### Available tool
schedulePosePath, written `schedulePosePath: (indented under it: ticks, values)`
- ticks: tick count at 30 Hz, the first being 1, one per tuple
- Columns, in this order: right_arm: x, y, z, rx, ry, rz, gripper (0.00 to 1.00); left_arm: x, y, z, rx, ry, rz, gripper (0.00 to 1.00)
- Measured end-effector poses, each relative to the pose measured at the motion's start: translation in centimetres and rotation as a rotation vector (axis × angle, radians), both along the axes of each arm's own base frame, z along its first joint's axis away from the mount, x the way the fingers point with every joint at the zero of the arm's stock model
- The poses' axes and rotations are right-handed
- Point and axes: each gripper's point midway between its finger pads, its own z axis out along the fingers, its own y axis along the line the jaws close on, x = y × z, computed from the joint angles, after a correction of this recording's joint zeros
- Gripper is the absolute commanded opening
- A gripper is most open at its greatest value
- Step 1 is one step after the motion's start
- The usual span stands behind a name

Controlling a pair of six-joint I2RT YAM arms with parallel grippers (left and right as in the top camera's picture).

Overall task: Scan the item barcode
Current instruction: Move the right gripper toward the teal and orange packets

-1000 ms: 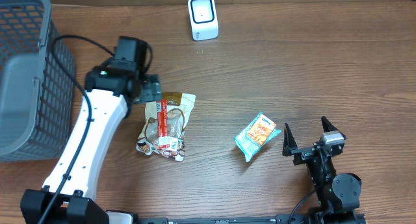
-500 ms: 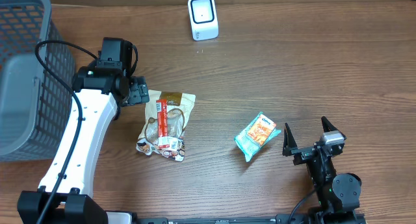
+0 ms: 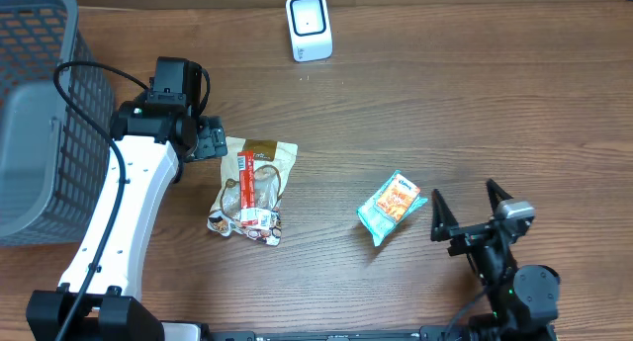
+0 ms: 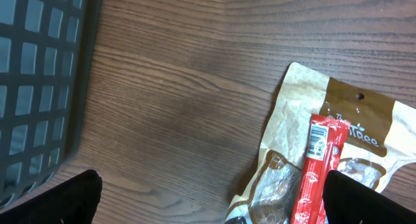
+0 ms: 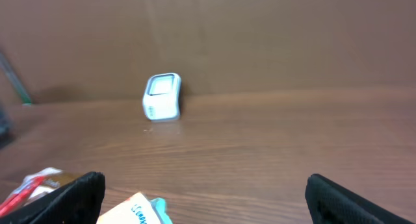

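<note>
Lying left of centre on the worktop (image 3: pixel 445 104), the snack pouch (image 3: pixel 252 188) sits just beside the left gripper (image 3: pixel 211 141), jaws open and empty; the right gripper (image 3: pixel 463 198), lower right, has jaws open too.

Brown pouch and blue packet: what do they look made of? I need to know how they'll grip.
Brown pouch: probably kraft paper laminate. The tan face is matte and the lower part looks shinier and crinkled, possibly a clear film window.
Blue packet: likely thin printed plastic film, puffed up like a pillow pack with sealed ends. It is too small in the picture to judge its gloss.
</note>
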Motion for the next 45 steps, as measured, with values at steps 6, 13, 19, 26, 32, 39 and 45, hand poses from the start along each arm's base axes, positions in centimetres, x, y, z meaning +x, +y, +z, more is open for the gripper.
schedulePosePath:
  ticks: [6,13,19,26,32,39,45]
  values:
    - [-1.8,-2.6,3.3,0.039,0.153,-0.147,1.0,0.0,0.0,0.0,0.0,0.001,0.0,1.0]
    - [-0.8,-3.1,-0.3,0.03,0.561,-0.219,1.0,0.0,0.0,0.0,0.0,0.0,0.0,1.0]
    - [1.8,0.2,-6.4,0.061,0.871,-0.093,0.93,-0.1,0.0,-0.1,0.0,0.004,0.0,1.0]
    - [0.8,1.5,-11.1,0.163,1.125,-0.106,1.0,-0.1,0.0,-0.1,0.0,0.005,0.0,1.0]
    - [0.6,1.7,-11.5,0.208,1.163,-0.123,1.0,-0.1,0.0,-0.2,0.0,0.005,0.0,1.0]
    - [1.9,4.0,-10.3,0.293,1.118,-0.002,1.0,-0.1,0.0,-0.2,0.0,0.005,0.0,1.0]
    - [2.5,6.3,-8.1,0.397,1.097,0.117,1.0,-0.1,0.0,-0.2,0.0,0.005,0.0,1.0]
